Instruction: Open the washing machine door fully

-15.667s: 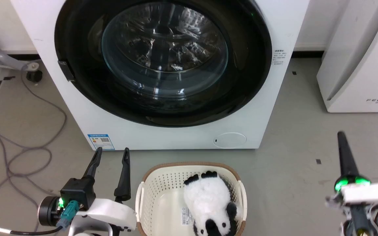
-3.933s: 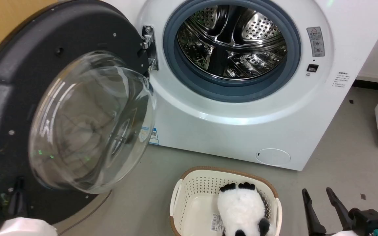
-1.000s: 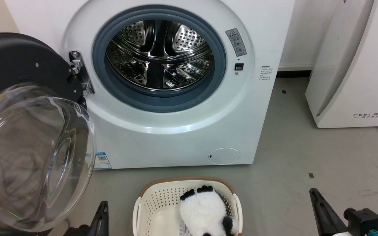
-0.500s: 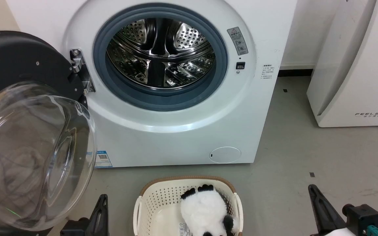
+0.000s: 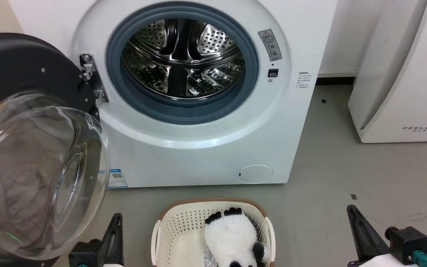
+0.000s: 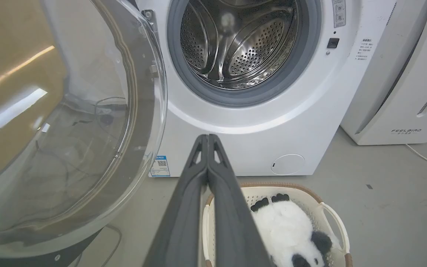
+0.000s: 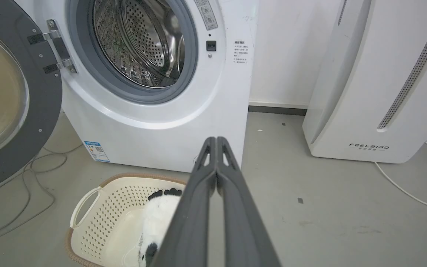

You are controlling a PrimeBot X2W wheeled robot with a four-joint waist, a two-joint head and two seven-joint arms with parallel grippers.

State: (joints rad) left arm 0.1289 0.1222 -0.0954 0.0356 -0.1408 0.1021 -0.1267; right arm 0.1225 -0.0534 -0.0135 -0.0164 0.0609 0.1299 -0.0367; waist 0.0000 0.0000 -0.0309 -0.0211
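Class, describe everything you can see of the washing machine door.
The washing machine door is large and round: a wide black rim dotted with screws around a bulging clear glass bowl. It stands swung wide open on the robot's left, held to the white washing machine by a metal hinge; nothing else visibly touches it.

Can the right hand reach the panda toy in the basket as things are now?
Probably yes. The panda toy lies uncovered in the open-topped basket, just left of the shut right hand, with nothing between them; it would need to open first.
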